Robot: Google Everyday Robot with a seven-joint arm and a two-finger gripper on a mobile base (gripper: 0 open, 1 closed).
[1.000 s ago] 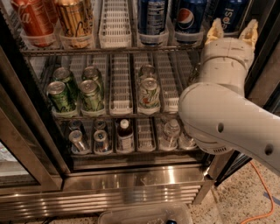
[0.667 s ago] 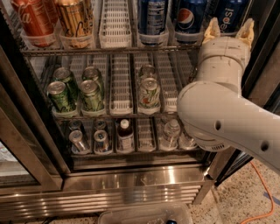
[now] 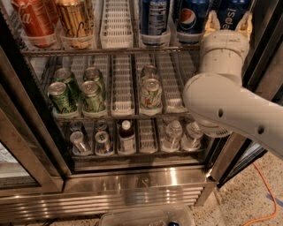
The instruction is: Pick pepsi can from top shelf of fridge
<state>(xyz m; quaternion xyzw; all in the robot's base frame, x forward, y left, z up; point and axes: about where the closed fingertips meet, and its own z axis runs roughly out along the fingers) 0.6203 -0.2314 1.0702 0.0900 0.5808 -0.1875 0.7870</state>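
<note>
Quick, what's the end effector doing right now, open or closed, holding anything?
End effector: open, straddling the pepsi can on the top shelf; holding nothing.

Glossy blue aluminium pepsi can (image 3: pixel 230 9) between spread tan fingers (image 3: pixel 212 23) of the smooth white plastic gripper (image 3: pixel 230 18), far right; wire-metal top shelf (image 3: pixel 110 50); brushed-steel fridge (image 3: pixel 132 184) base.

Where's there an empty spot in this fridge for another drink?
Top shelf: bare lane between gold can and blue cans. Middle shelf: free lane right of the green cans. Crowded top right, where the gripper is at the pepsi can.
</note>
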